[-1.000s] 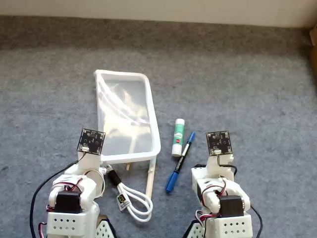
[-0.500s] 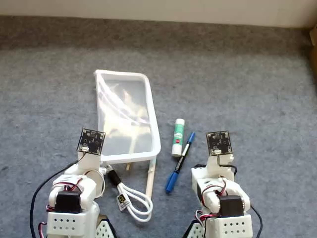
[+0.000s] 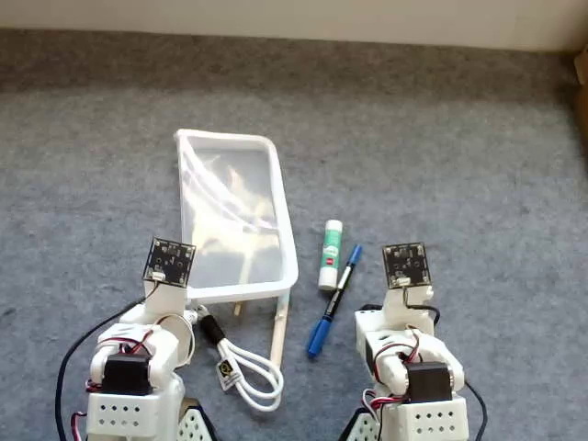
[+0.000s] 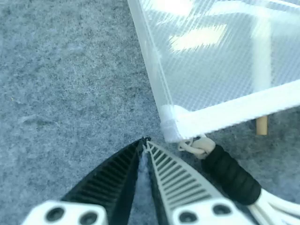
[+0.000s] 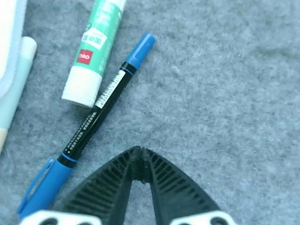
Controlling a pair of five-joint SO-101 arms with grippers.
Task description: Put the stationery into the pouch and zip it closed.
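A grey, felt-like covering (image 3: 459, 165) spreads across the table, its nap coarse and mottled up close. In the high view a pale cream strip (image 3: 294, 16) borders it at 12 o'clock, running from side to side. At about 2 o'clock a brown, wood-coloured sliver (image 3: 582, 87) cuts in. The light is soft and even, with faint shadows.

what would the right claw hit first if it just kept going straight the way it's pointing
Probably the grey carpet just ahead of the shut right claw. Farther along that line lies the blue end of the pen. Depth is unclear, so the claw might touch it or slip past.
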